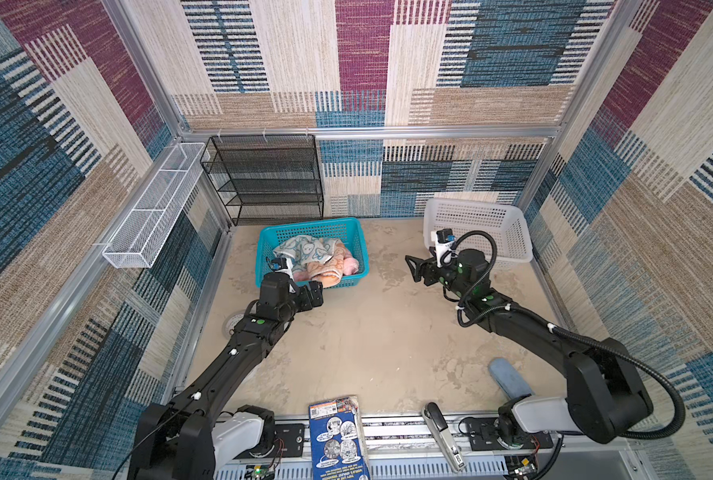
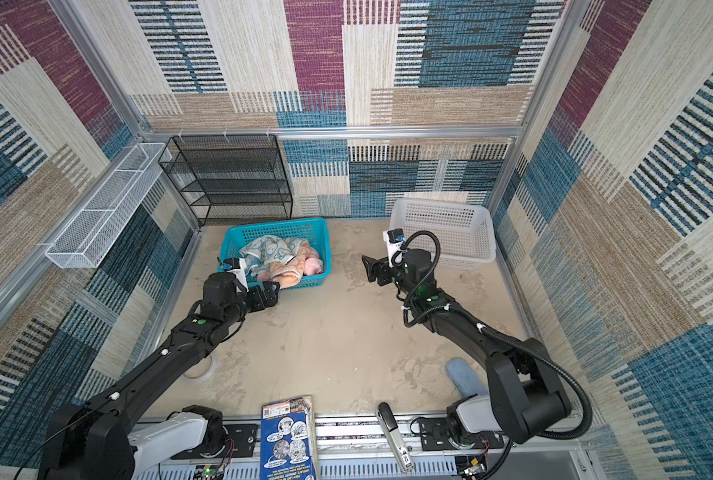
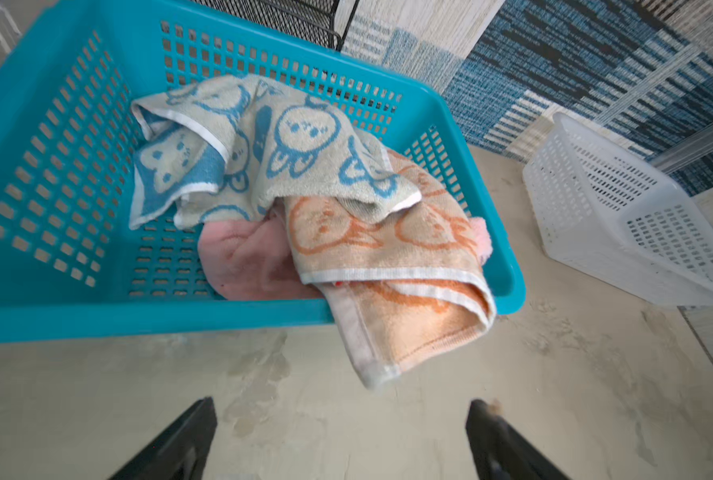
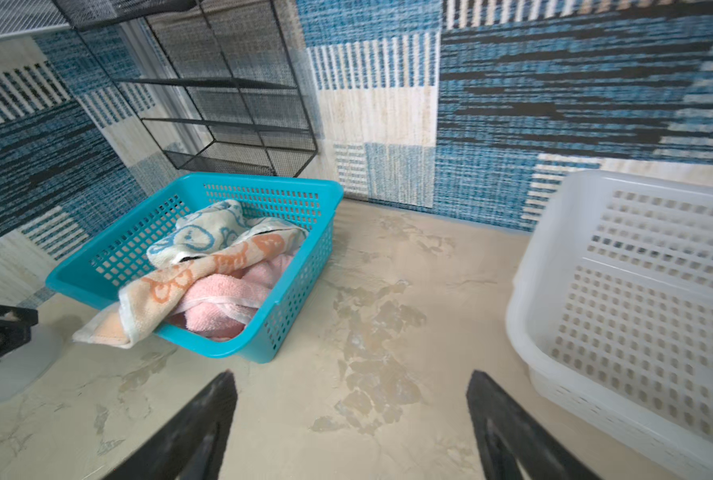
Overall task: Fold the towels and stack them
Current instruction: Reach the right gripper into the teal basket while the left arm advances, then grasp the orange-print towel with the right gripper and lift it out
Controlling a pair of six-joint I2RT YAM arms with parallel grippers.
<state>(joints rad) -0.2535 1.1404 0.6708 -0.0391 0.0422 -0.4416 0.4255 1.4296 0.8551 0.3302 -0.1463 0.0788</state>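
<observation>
The beige table (image 1: 367, 332) spreads under both my arms. At its back right is the white basket (image 1: 471, 220), standing upright, and well apart to its left the teal basket (image 1: 305, 230), which holds all three cloths in a crumpled heap. The pink towel (image 3: 246, 262) lies lowest, mostly covered. The orange towel (image 3: 388, 257) is draped across it, one corner spilling over the near rim and hanging down outside the wall. The blue towel (image 3: 296, 137) (rabbit print up) is bunched on top toward the back. My left pincer (image 3: 342, 403) hangs just short of that hanging orange corner, jaws spread wide with nothing between them. My right pincer (image 4: 352, 374) hovers over bare table between the two baskets, jaws also spread and holding nothing.
</observation>
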